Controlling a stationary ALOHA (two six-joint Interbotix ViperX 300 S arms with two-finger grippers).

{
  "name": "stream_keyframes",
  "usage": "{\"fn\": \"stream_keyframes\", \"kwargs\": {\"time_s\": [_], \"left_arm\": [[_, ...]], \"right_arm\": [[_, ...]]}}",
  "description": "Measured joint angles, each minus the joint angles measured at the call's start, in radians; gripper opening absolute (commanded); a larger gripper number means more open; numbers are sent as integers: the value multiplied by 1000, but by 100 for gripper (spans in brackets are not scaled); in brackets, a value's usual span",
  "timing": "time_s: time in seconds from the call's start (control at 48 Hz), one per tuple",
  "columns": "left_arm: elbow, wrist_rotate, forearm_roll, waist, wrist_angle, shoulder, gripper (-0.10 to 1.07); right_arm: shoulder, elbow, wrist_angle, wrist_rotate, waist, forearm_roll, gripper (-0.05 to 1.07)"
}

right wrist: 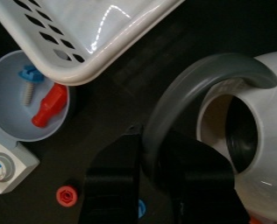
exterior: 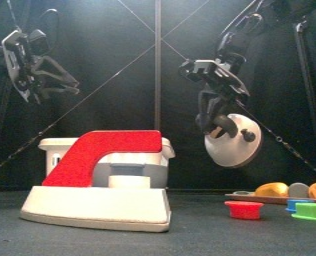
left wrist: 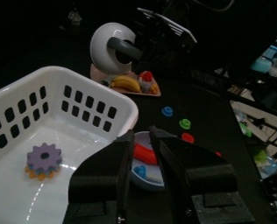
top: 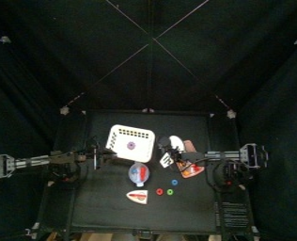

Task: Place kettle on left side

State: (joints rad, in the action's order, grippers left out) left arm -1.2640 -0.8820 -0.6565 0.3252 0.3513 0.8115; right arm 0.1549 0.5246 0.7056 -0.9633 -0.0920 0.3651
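The kettle [exterior: 233,142] is small, white and rounded, with a dark handle [right wrist: 186,86]. It hangs tilted in the air above the table, right of the middle. My right gripper [exterior: 217,104] is shut on its handle from above. In the top view the kettle [top: 177,144] lies just right of the white basket. The left wrist view shows it [left wrist: 110,45] beyond the basket. My left gripper [left wrist: 152,175] is open and empty, held over the table's left part [top: 93,158] beside the basket.
A white slotted basket [top: 130,138] holds a purple gear [left wrist: 44,158]. A blue bowl [right wrist: 24,96] with a red piece lies before it. A white toy iron with a raised red handle [exterior: 101,185] stands at the front. Small coloured rings [left wrist: 176,123] and a tray of orange food [exterior: 273,190] lie to the right.
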Motion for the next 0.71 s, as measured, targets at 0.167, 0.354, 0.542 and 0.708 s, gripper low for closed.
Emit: {"fn": "stream_keyframes", "kwargs": {"time_s": [0.167, 0.354, 0.542, 0.708], "left_arm": [[2, 2, 0, 0, 0, 9, 65], [-18, 20, -12, 2, -2, 38, 65], [-28, 35, 11, 14, -3, 49, 65], [-31, 51, 29, 25, -5, 49, 65]], "right_arm": [[8, -11, -57, 3, 15, -14, 54], [46, -18, -201, 3, 64, -21, 54], [44, -21, -508, 5, 114, -26, 54], [-3, -23, -706, 3, 118, -28, 54]]}}
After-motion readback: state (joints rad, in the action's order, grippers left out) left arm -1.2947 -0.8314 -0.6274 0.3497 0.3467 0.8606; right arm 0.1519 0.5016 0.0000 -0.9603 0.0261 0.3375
